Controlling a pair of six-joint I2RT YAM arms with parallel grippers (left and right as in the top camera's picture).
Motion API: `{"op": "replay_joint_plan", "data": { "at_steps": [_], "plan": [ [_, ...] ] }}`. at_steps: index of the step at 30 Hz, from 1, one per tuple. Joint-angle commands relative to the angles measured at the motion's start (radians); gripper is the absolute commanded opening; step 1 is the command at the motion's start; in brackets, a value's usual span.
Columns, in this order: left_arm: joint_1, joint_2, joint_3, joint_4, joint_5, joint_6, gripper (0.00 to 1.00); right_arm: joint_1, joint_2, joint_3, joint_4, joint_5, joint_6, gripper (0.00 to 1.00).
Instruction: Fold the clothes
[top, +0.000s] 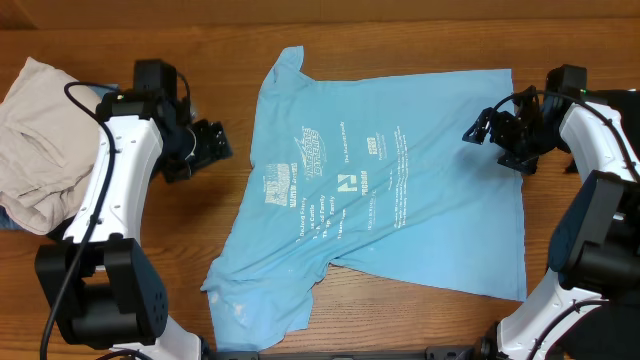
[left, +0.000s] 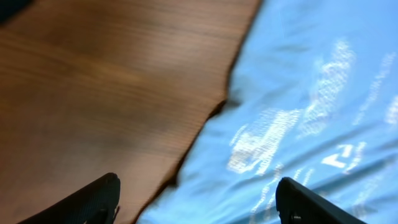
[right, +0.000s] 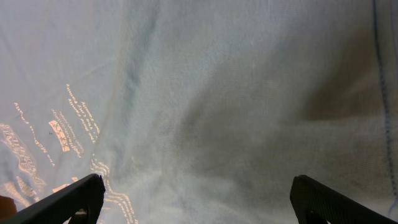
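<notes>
A light sky-blue T-shirt (top: 375, 190) with white lettering lies spread flat in the middle of the wooden table, with one sleeve at the top left and one at the bottom left. My left gripper (top: 212, 142) hovers just left of the shirt's left edge. In the left wrist view it (left: 199, 205) is open, with the shirt's edge (left: 311, 93) and bare wood below. My right gripper (top: 480, 130) is over the shirt's right part, and in the right wrist view it (right: 199, 202) stands open above partly lettered fabric (right: 236, 112). Neither gripper holds anything.
A heap of off-white clothes (top: 40, 130) lies at the far left, with a bit of blue cloth (top: 12, 215) under it. Bare wooden table (top: 200, 60) surrounds the shirt. The arm bases stand at the near left and right corners.
</notes>
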Motion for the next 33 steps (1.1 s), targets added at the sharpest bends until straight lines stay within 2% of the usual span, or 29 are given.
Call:
{"op": "replay_joint_plan", "data": {
  "at_steps": [1,5,11,23,25,26,27,28,29,33],
  "plan": [
    [-0.011,0.045,-0.036,0.082,0.128,0.095,0.83,0.002,-0.024,0.018,0.003,-0.009,0.003,1.0],
    [-0.016,0.199,-0.042,0.128,0.143,0.107,0.82,0.002,-0.024,0.018,0.003,-0.009,0.003,1.0],
    [-0.021,0.36,-0.042,0.211,0.291,0.129,0.76,0.002,-0.024,0.018,0.003,-0.009,0.003,1.0],
    [-0.095,0.397,-0.042,0.303,0.293,0.128,0.73,0.002,-0.024,0.018,0.003,-0.009,0.003,1.0],
    [-0.1,0.397,-0.042,0.319,0.293,0.121,0.71,0.002,-0.024,0.018,0.003,-0.009,0.003,1.0],
    [-0.1,0.397,-0.042,0.324,0.293,0.12,0.65,0.002,-0.024,0.018,0.003,-0.009,0.003,1.0],
    [-0.1,0.397,-0.042,0.331,0.292,0.12,0.5,0.002,-0.024,0.018,0.003,-0.009,0.003,1.0],
    [-0.098,0.397,-0.042,0.333,0.292,0.12,0.25,0.002,-0.024,0.018,0.003,-0.009,0.003,1.0],
    [-0.095,0.397,-0.042,0.336,0.284,0.121,0.05,0.002,-0.024,0.018,0.003,-0.009,0.003,1.0],
    [-0.09,0.396,0.0,0.304,0.241,0.12,0.04,0.002,-0.024,0.018,0.003,-0.009,0.003,1.0]
  ]
}}
